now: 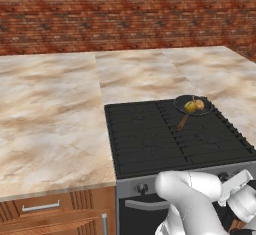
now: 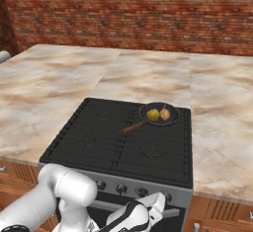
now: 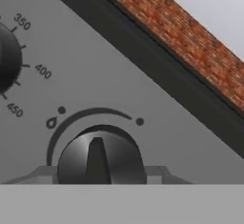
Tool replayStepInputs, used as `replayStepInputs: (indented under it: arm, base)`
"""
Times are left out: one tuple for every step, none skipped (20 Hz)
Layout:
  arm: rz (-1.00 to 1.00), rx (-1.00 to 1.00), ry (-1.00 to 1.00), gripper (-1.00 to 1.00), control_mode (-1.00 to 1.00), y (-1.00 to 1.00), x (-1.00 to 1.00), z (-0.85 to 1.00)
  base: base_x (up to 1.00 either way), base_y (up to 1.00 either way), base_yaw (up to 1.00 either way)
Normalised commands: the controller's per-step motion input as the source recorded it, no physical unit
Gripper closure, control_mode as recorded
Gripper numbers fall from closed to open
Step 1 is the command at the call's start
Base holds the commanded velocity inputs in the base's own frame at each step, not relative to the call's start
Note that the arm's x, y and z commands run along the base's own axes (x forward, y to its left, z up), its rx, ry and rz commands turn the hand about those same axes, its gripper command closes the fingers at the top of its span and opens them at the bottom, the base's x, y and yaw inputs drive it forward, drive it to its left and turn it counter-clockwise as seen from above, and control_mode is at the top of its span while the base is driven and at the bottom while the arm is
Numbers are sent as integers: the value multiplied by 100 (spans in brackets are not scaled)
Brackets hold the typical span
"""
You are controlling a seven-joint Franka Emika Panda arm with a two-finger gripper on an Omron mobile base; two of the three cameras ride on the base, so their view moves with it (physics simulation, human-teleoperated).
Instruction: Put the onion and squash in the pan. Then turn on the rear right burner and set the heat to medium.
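Onion [image 2: 165,113], squash [image 2: 153,114] in pan [image 2: 170,121]

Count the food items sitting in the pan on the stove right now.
2. The yellow squash lies on the left side of the pan, and the tan onion sits right beside it. Nothing else shows in the pan, though its rim could hide something small.
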Motion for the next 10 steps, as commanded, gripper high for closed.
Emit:
replayStepInputs:
  arm:
    - [0, -36, 0, 100, -100, -18, -6, 0]
    - [0, -37, 0, 100, -100, -18, -7, 0]
    - [0, -37, 0, 100, -100, -16, -6, 0]
    - [0, -37, 0, 100, -100, -16, -6, 0]
    - [0, -36, 0, 100, -100, -16, -6, 0]
    - [0, -36, 0, 100, -100, -16, -9, 0]
    - [0, -36, 0, 100, -100, -16, -9, 0]
    - [0, -36, 0, 100, -100, -16, -9, 0]
    - [0, -36, 0, 100, -100, -15, -9, 0]
    - [0, -36, 0, 100, -100, -14, -10, 0]
  base:
    - [0, 0, 0]
    - [0, 0, 0]
    - [0, 0, 0]
    - [0, 0, 0]
    - [0, 0, 0]
    - [0, 0, 0]
    - [0, 0, 0]
    - [0, 0, 0]
    - [0, 0, 0]
    - [0, 0, 0]
